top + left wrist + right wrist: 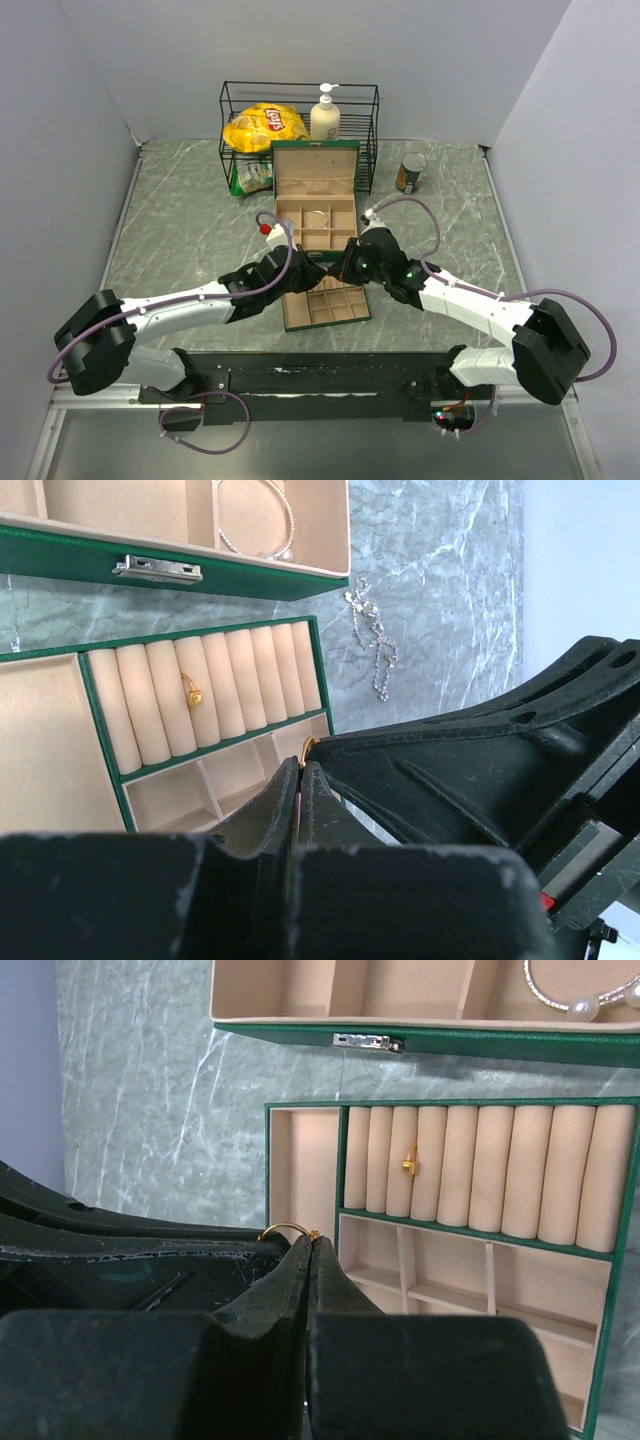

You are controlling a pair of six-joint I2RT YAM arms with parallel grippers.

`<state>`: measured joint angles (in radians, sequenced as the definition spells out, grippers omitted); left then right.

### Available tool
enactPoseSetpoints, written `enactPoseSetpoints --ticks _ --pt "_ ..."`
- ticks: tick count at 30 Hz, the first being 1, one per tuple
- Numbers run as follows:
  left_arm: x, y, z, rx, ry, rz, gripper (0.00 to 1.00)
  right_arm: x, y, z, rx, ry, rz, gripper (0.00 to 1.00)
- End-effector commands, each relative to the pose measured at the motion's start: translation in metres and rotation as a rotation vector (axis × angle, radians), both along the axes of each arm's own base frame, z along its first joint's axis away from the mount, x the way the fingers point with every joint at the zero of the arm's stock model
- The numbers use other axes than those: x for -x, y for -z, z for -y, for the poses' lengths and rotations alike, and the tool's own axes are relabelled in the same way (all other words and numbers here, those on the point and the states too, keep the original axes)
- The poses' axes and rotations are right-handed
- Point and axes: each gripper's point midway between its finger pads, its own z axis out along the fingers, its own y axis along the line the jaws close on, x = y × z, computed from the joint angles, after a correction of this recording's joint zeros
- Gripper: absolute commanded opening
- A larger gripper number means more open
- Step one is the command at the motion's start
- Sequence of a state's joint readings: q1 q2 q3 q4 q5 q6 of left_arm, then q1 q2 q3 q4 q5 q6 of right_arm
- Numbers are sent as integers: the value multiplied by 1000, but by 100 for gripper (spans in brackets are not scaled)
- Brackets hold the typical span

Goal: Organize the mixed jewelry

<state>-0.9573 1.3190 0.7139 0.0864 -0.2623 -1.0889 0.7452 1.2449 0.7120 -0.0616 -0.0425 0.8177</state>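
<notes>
Both grippers meet tip to tip over the flat tan-lined tray (pixel 292 318). My left gripper (pixel 320 264) (pixel 303 764) is shut, with a small gold ring (pixel 306 743) pinched at its tips. My right gripper (pixel 345 268) (pixel 313 1242) is also shut on that same ring (pixel 285 1227), which arcs between the two. A second gold ring (pixel 192 692) (pixel 410 1160) sits in the tray's ring rolls. A silvery bangle with pearl beads (pixel 317 215) (pixel 262 525) (pixel 575 1002) lies in a compartment of the green box (pixel 315 160). A thin silver chain (pixel 372 640) lies on the marble beside the tray.
A black wire rack (pixel 298 130) at the back holds a yellow chip bag (pixel 263 127) and a lotion bottle (pixel 325 115). A can (pixel 410 172) stands to its right. Grey walls close in the marble table on three sides.
</notes>
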Motion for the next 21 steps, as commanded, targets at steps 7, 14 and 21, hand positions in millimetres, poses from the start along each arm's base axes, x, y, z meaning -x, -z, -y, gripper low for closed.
enactPoseSetpoints --ticks 7,14,21 --pt "-11 -9 -15 30 -39 41 1 -5 -34 11 -33 2 146 26" --pt "-13 -26 -43 117 -33 101 1 -4 -39 24 -41 7 163 30" --pt "-2 -55 -56 251 85 222 1 5 -44 22 -218 -161 124 37"
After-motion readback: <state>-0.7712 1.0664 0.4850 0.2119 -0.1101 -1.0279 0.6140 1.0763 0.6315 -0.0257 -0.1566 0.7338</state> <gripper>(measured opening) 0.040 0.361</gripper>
